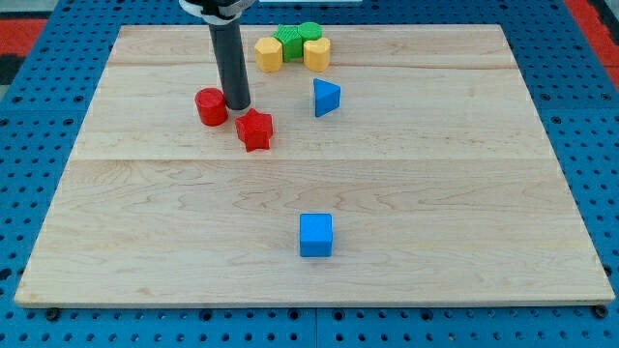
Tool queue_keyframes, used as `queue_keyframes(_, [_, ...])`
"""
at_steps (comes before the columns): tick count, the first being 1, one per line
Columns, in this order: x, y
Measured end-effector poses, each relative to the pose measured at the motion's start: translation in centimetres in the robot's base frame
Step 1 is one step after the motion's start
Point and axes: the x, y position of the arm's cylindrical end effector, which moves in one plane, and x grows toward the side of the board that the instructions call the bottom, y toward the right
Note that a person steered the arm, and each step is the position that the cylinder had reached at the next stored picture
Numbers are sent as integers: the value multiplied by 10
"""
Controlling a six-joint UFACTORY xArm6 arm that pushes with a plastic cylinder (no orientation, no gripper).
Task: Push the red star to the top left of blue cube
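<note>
The red star (254,130) lies flat on the wooden bench (435,193), in the upper half and a little to the view's left of the middle. My tip (239,104) stands just above and to the left of it, close to the star's upper edge; whether the two touch cannot be told. There is no gripper on this arm, only the dark rod, so nothing is held. Just to the left of the tip sits a red cylinder (211,106), close beside the rod. The blue cube (315,235) rests well apart from the star, lower down and to the view's right. A blue triangular block (326,98) lies to the star's upper right. Near the bench's top edge a yellow block (269,53), a green block (296,39) and another yellow block (317,52) crowd together.
</note>
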Motion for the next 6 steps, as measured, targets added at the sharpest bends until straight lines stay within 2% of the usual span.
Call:
queue_keyframes(5, [131, 42])
queue_keyframes(6, [148, 24])
